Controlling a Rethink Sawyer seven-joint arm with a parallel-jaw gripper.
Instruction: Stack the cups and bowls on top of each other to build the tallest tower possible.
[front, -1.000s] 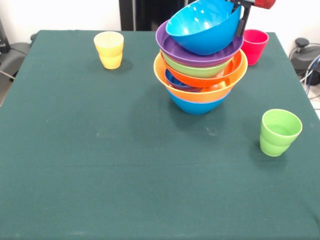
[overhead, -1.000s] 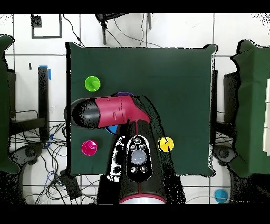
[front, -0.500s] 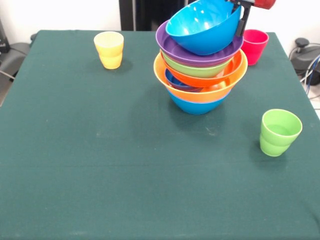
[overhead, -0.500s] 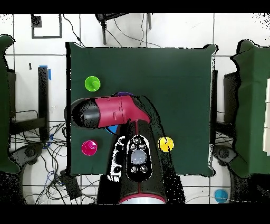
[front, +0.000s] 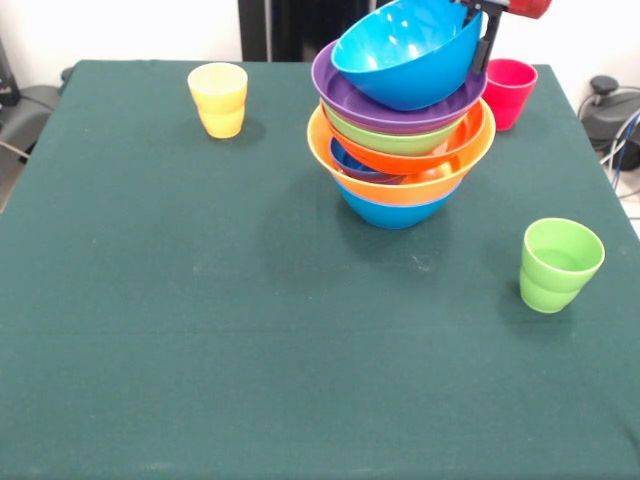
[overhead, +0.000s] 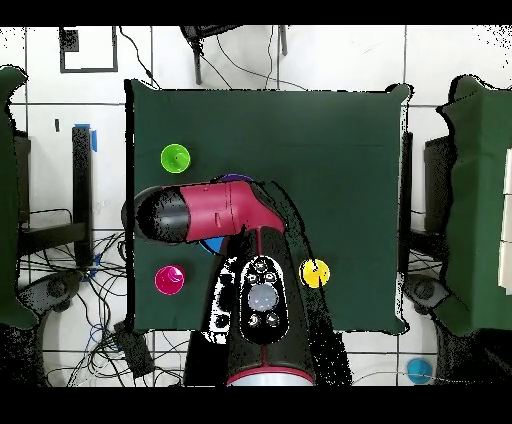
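The tower (front: 400, 180) stands at the table's far middle-right, with a blue bowl (front: 392, 211) lowest, then yellow-orange (front: 385, 188), orange-red (front: 425, 156), lime green (front: 385, 138) and wide purple (front: 400, 117) bowls. A tilted blue bowl (front: 405, 55) rests on top. My gripper (front: 484, 30) is shut on its raised right rim, with one black finger outside the wall. Three cups stand apart: yellow (front: 218, 98), red-pink (front: 510, 90) and light green (front: 558, 264). In the overhead view my arm (overhead: 205, 212) covers the tower and gripper.
The green tablecloth (front: 200, 330) covers the table. From above, the green cup (overhead: 175, 157), red-pink cup (overhead: 169, 279) and yellow cup (overhead: 314, 272) ring the arm. Cables lie on the floor (overhead: 60, 290) beside the table.
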